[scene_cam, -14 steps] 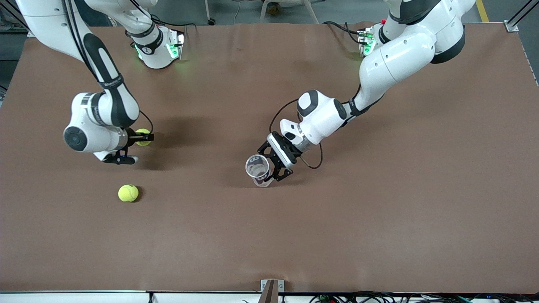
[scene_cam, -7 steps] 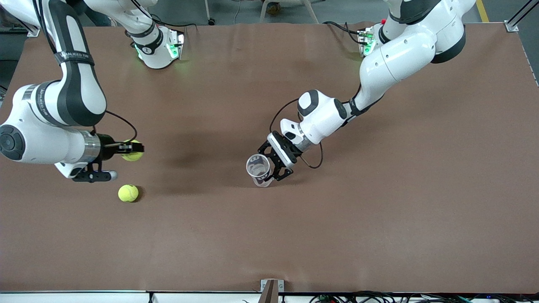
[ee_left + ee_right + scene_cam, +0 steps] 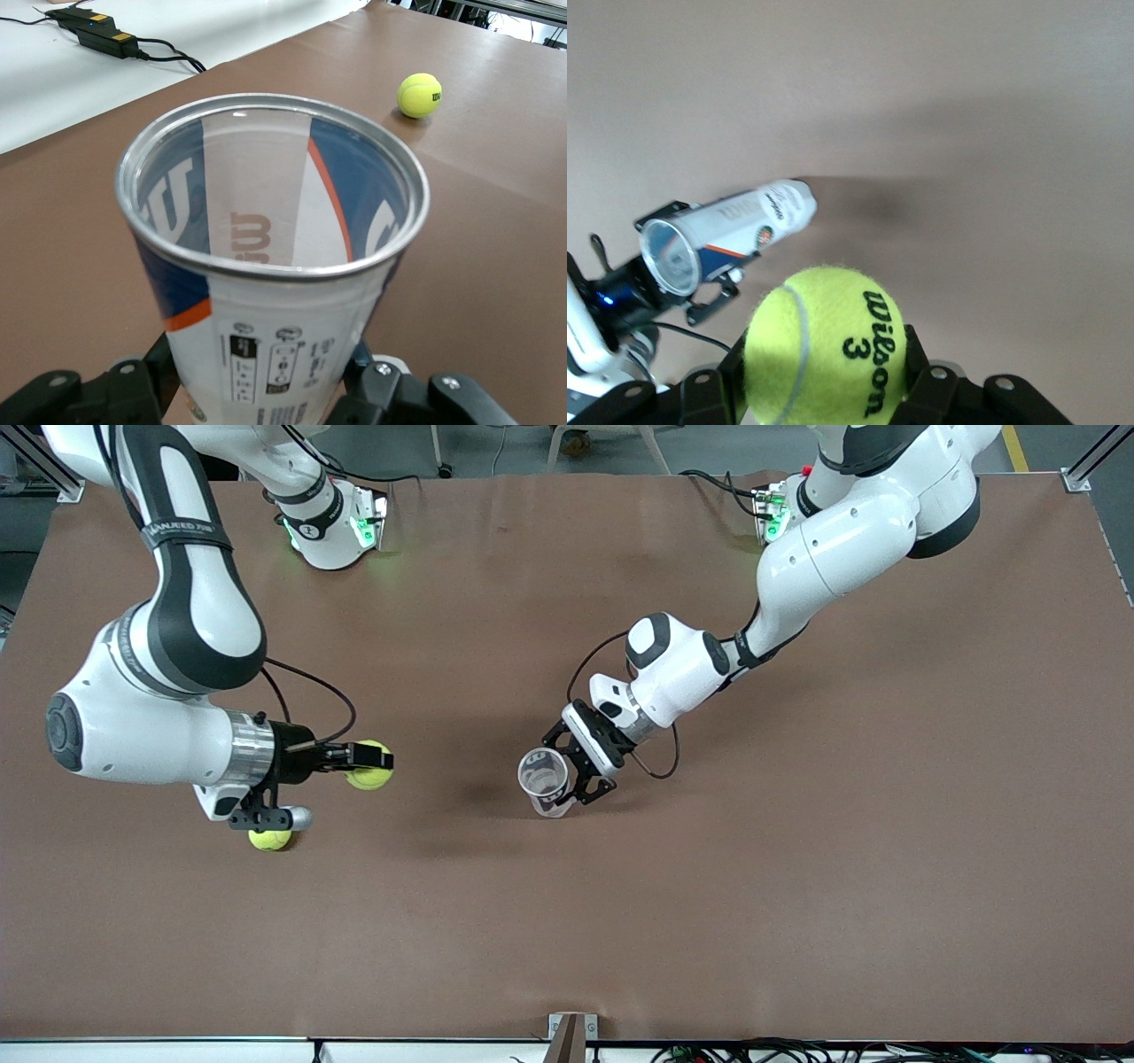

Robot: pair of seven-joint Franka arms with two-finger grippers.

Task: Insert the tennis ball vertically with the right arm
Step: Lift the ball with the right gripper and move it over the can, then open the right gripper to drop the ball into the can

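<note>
I'm working in what looks like a robotics lab. Two arm bases (image 3: 332, 527) are bolted to a brown-covered table (image 3: 797, 868), with cables (image 3: 753, 1052) along its edge and aluminium framing (image 3: 1094, 460) at one corner.

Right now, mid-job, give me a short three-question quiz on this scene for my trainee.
1. True or false: the right tool holds a tennis ball.
2. What does the left tool hold? A) a clear tube with its open end up B) a box C) nothing
3. Fill in: a second ball lies on the ____, nearer to the front camera than the right arm's wrist.

Key: 1 true; 2 A, the tube; 3 table.
</note>
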